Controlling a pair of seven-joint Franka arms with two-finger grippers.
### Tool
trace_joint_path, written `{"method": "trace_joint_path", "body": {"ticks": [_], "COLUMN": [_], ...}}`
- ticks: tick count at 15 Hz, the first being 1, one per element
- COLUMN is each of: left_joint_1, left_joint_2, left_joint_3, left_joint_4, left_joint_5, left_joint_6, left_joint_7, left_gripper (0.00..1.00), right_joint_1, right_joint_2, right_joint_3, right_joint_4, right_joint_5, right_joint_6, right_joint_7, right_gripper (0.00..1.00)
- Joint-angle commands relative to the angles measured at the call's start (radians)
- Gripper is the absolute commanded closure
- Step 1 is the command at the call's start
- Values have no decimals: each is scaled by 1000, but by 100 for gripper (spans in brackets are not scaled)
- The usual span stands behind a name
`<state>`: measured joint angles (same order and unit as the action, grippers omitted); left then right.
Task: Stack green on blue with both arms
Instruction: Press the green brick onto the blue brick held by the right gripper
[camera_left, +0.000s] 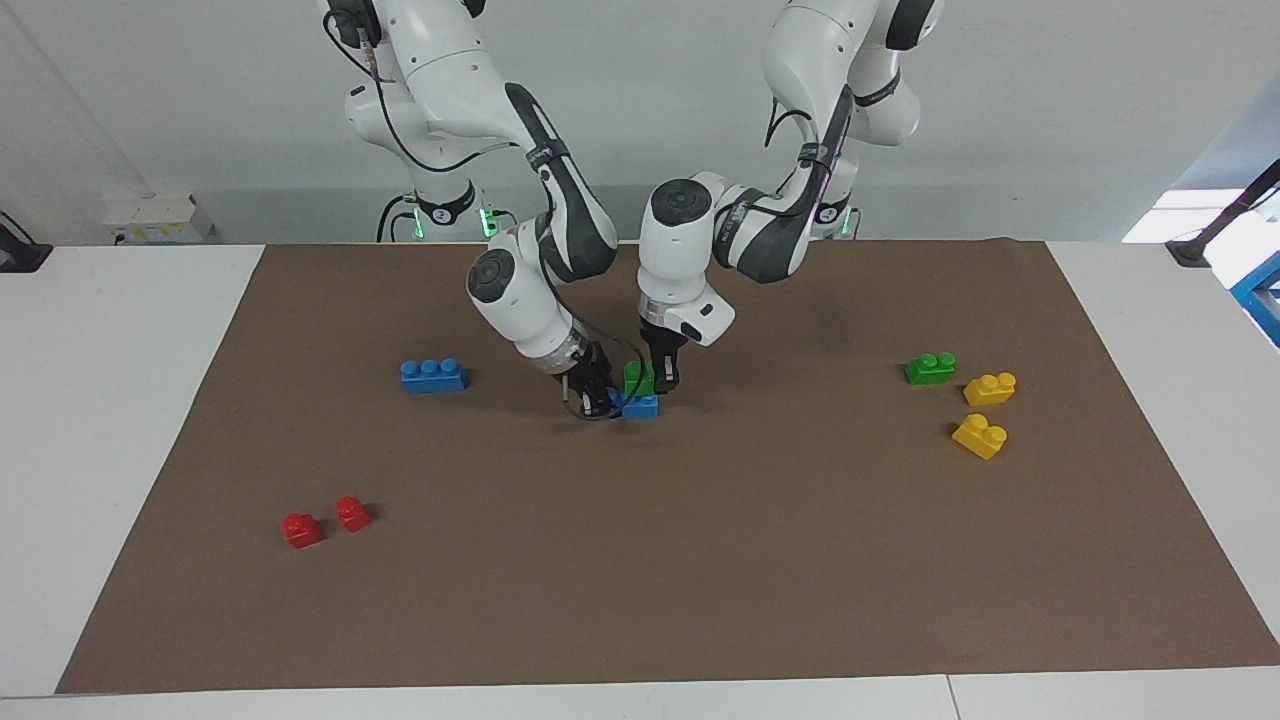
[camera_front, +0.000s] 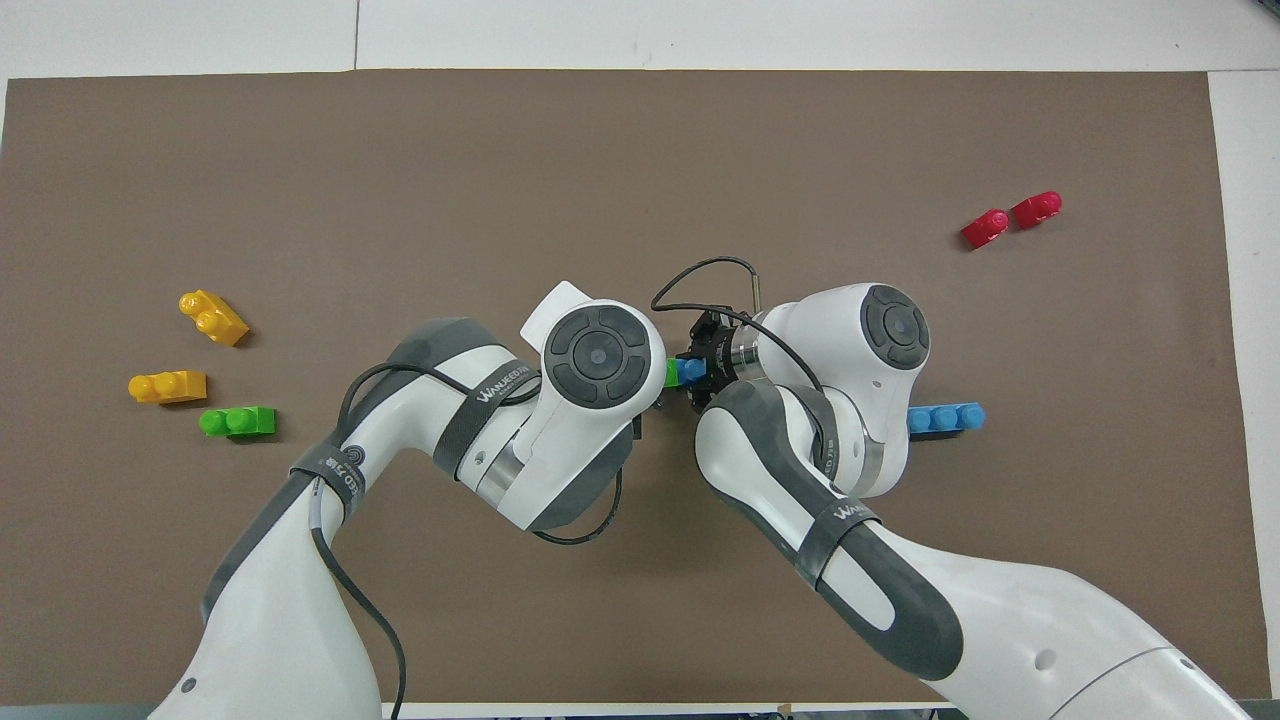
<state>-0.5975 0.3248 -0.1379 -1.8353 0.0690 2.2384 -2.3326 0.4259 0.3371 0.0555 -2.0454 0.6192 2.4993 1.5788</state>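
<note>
My left gripper (camera_left: 652, 381) comes down from above and is shut on a green brick (camera_left: 634, 378). The green brick sits on or just over a blue brick (camera_left: 642, 406) on the brown mat (camera_left: 700, 560), mid-table. My right gripper (camera_left: 598, 401) is tilted low beside the blue brick and is shut on its end toward the right arm. In the overhead view only slivers of the green brick (camera_front: 671, 374) and the blue brick (camera_front: 691, 370) show between the two wrists. The right gripper (camera_front: 705, 366) shows there; the left gripper is hidden under its own wrist.
A second blue brick (camera_left: 432, 375) lies toward the right arm's end. A second green brick (camera_left: 930, 368) and two yellow bricks (camera_left: 989, 388) (camera_left: 979, 436) lie toward the left arm's end. Two red bricks (camera_left: 301, 529) (camera_left: 351, 513) lie farther from the robots.
</note>
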Motion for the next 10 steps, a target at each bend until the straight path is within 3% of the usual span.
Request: {"method": "trace_joint_path", "body": {"ticks": [1, 10], "left_joint_1": [-19, -18], "left_joint_2": [25, 62], "left_joint_3": [14, 20], "left_joint_4": [19, 16], "left_joint_5": [37, 83], "left_joint_6": [20, 66], "left_joint_7": [-36, -59], "left_gripper": [100, 100], "right_joint_1": [4, 4], "right_joint_2": [-1, -1], "right_joint_3": [1, 1], "right_joint_4": [-36, -36], "right_joint_5": [42, 43], "right_joint_6": [43, 43], "right_joint_7": [-51, -51], "right_gripper": [100, 100]}}
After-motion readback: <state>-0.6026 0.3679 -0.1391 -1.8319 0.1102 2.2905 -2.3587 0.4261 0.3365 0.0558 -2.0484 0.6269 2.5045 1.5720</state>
